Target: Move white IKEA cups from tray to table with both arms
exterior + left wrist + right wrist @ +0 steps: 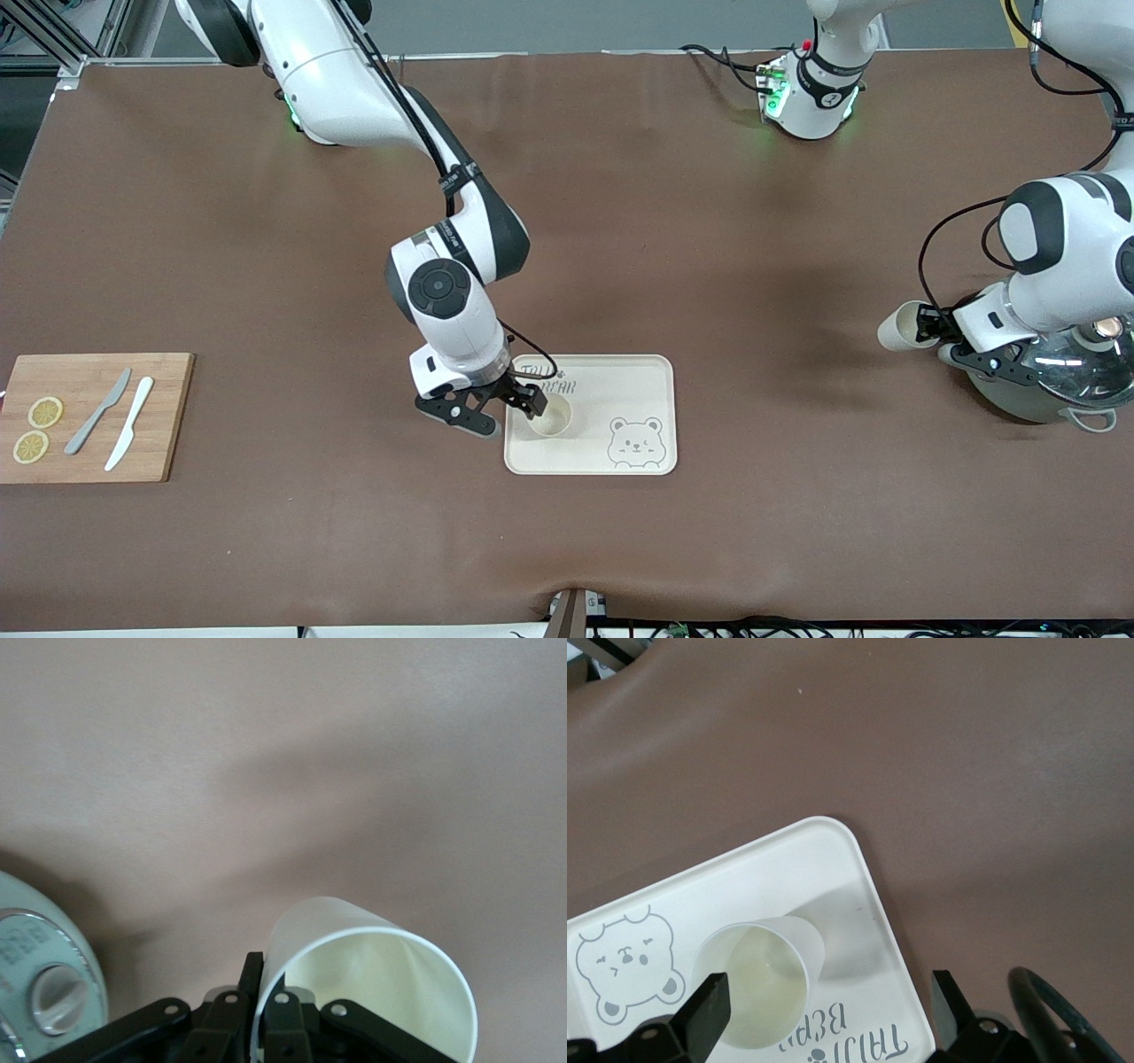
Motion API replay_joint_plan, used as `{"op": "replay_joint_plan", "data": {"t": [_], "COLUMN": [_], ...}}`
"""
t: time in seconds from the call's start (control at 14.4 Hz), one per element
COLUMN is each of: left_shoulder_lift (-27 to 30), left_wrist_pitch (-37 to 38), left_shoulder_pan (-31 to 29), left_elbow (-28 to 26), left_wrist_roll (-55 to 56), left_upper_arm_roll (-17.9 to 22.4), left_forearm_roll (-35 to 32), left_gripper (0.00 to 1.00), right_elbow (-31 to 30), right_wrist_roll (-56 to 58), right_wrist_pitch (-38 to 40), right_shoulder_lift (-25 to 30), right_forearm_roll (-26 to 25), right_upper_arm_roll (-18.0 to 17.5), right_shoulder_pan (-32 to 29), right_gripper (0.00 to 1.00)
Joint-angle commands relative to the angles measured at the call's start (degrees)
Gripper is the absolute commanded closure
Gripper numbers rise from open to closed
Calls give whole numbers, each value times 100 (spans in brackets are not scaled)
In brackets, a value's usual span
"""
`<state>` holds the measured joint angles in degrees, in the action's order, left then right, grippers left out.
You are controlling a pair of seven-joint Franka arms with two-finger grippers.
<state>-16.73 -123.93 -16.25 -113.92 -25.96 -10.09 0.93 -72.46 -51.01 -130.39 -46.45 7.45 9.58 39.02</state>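
Here, one cup aloft, one cup waiting on the tray.

The right gripper (523, 409) hangs wide open at the tray (638, 377), jaws not yet around the upright cup (550, 415) near the lettering. It looks light, stiff and slick, so I'd pinch it across the wall just under the rim. The left gripper (930, 326) is clamped on the other cup's (899, 326) rim, tilted above the table (709, 221) beside a pot (1036, 390).
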Motion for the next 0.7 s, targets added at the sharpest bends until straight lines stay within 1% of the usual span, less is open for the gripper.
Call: {"op": "replay_joint_plan", "data": {"t": [0.0,0.14,0.35,0.63], "left_shoulder_lift": [-242,-348,-515,-805], "left_wrist_pitch": [45,-34,-341,-824], "left_shoulder_pan": [34,16,-19,-141], "left_elbow": [-77,-165,-227,-227], "left_wrist_roll": [240,241,223,197], "left_upper_arm_roll": [-80,-81,-72,-63], "left_forearm_roll": [-311,-471,-480,-673], "left_gripper": [100,100,100,100], "right_elbow": [162,154,136,118], "right_wrist_roll": [3,-5,-14,-32], "right_wrist_pitch": [-135,-180,-223,-268], "right_shoulder_lift": [-250,-312,-365,-470], "right_forearm_roll": [-95,-95,-104,-385], "right_upper_arm_roll": [71,71,71,62], "right_shoulder_pan": [158,211,237,273], "right_gripper": [0,0,0,0]}}
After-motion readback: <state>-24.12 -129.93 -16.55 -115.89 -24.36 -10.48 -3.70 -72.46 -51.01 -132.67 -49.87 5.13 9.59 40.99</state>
